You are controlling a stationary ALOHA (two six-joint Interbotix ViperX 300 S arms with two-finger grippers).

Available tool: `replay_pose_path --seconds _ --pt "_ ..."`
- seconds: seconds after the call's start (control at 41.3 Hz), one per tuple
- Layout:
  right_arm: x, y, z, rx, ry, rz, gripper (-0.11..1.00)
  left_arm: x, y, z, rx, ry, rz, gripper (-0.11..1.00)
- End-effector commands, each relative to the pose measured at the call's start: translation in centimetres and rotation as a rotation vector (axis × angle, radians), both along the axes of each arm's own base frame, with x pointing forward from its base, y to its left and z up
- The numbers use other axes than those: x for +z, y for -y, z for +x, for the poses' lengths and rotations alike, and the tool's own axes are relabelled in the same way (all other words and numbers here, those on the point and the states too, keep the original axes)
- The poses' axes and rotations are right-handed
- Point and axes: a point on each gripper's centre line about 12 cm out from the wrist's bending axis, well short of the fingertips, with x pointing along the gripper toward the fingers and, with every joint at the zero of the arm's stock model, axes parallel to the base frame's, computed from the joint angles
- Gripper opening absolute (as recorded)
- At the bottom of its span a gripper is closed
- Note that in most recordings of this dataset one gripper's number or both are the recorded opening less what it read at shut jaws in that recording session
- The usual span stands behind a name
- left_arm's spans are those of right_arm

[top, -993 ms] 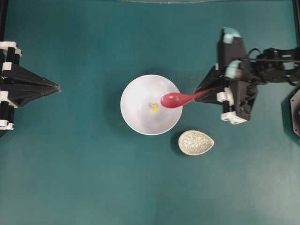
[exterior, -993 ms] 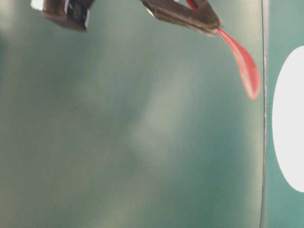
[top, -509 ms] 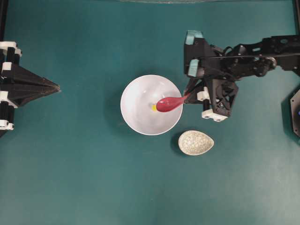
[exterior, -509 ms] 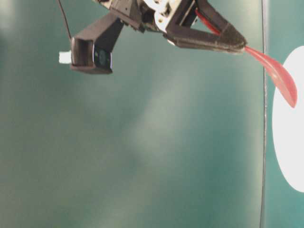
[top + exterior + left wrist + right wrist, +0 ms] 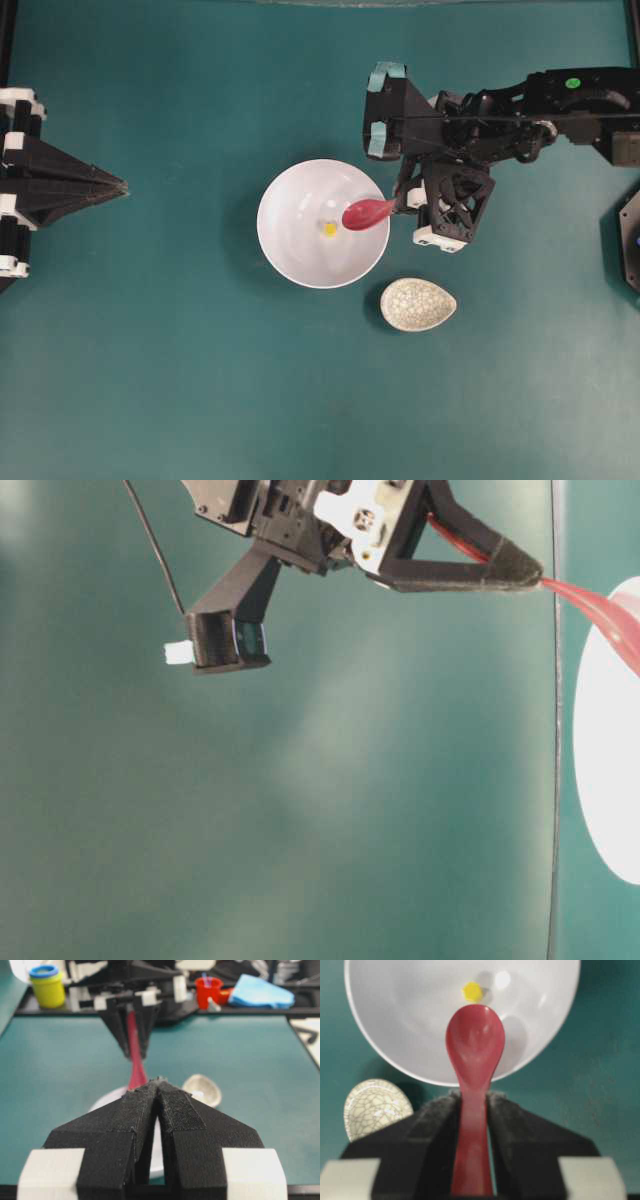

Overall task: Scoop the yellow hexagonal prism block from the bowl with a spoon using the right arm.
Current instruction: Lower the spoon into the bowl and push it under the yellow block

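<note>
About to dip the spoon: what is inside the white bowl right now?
The bowl holds only the yellow block, lying loose near its centre. The spoon, shut in the right pincer, has its scoop over the bowl, empty. The scoop hides a patch of the bowl.

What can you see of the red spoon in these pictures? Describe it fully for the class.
The spoon is glossy red-pink, smooth like glazed ceramic or plastic, with an oval scoop and a straight flat handle. The right gripper is shut on its handle. Its scoop is empty and reaches over the near side of the white bowl, hollow side up. The tip points at the small yellow block, which lies just beyond it on the bowl's floor. Whether the scoop touches the bowl cannot be told.
</note>
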Motion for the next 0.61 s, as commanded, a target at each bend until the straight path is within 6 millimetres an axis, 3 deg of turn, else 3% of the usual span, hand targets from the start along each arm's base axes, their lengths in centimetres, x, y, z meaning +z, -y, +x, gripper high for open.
replay_pose_path --seconds 0.0,0.582 --pt "1.2 0.2 0.5 -0.009 0.025 -0.006 0.25 1.2 0.0 0.2 -0.001 0.029 0.004 0.01" --pt "-0.2 -0.7 1.7 0.04 -0.073 0.019 0.25 1.1 0.0 0.2 -0.001 0.028 0.004 0.01"
